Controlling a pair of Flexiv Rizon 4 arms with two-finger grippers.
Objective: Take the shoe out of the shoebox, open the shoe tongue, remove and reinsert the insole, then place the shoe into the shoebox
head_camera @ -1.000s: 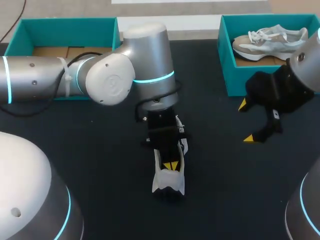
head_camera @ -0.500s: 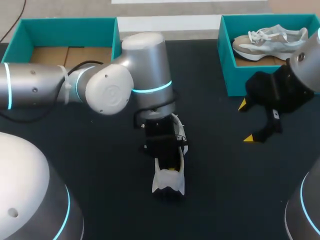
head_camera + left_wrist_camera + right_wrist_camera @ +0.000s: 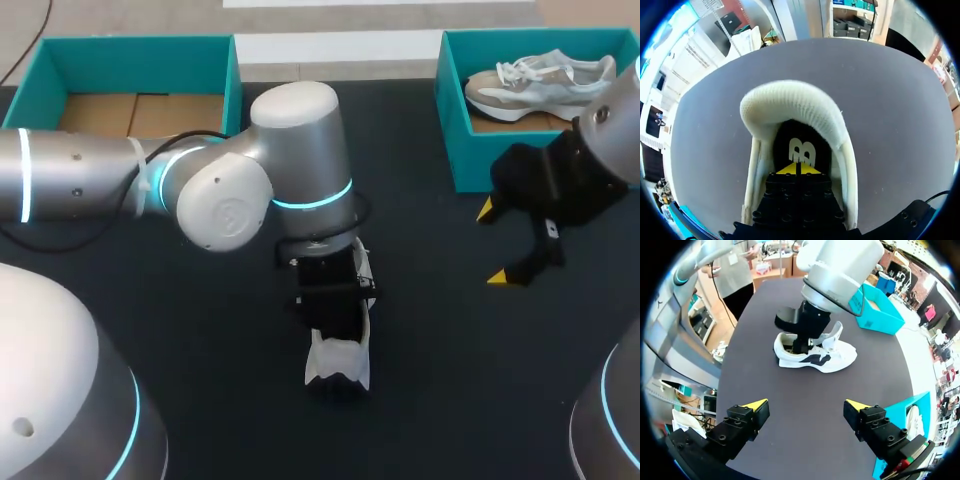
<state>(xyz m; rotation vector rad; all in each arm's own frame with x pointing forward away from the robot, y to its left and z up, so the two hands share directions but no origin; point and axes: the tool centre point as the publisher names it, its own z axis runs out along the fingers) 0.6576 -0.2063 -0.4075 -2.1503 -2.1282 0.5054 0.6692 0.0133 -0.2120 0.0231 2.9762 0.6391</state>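
Shoe [image 3: 337, 363] lay at frame centre, left gripper [image 3: 799, 169] pinched closed inside it; right gripper [image 3: 493, 243] hung wide open, empty, at right.

Silver arms [image 3: 80, 175], cyan rings, yellow-tipped black fingers [image 3: 757, 405].

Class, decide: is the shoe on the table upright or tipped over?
Upright. The right wrist view shows the shoe resting on its sole on the table, opening upward, with the left gripper down inside it.
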